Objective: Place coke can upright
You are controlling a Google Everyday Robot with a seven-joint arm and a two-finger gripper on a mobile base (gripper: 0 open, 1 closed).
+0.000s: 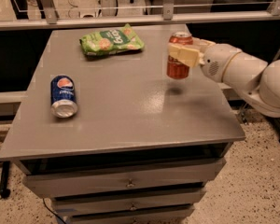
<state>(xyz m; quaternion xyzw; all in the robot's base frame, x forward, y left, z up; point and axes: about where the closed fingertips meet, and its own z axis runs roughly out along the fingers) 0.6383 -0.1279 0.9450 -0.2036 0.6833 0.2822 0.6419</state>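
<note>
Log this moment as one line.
end effector: shut on coke can | coke can: upright, off table | Pepsi can: on its side

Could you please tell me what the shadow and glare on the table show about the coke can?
Camera view: the hand, over the table's far right part, grips the coke can upright; a soft dark shadow lies on the table below the can, apart from its base, so it seems off the surface; a pale sheen spreads around there.
</note>
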